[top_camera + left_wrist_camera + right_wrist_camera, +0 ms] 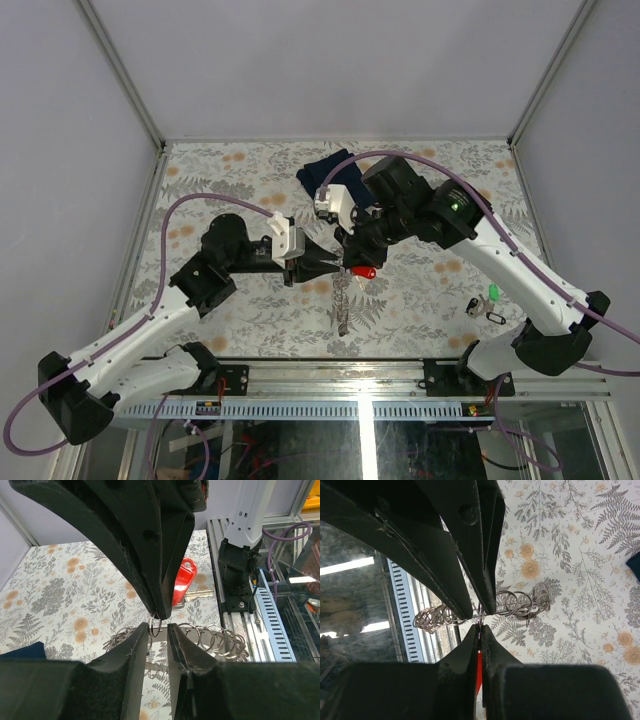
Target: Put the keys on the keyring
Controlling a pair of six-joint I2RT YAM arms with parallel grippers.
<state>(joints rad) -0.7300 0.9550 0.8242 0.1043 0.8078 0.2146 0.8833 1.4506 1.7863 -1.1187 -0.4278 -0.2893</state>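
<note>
basically r gripper (479, 630), clamped on the red key (182, 582), meets the l gripper (158, 630) tip-to-tip mid-air, l fingers a sliver apart astride the keyring (210, 637) (can't tell if gripping), coil lying crosswise to both.

The left gripper (159, 630) is at the bottom, and its two fingers stand a little apart. One small loop of the silver keyring (210, 636) sits right at their tips. The right gripper (161, 612) points down from above, its tips at that same loop. A red key (182, 582) shows just behind it, over the flowery table (60, 595).
</note>
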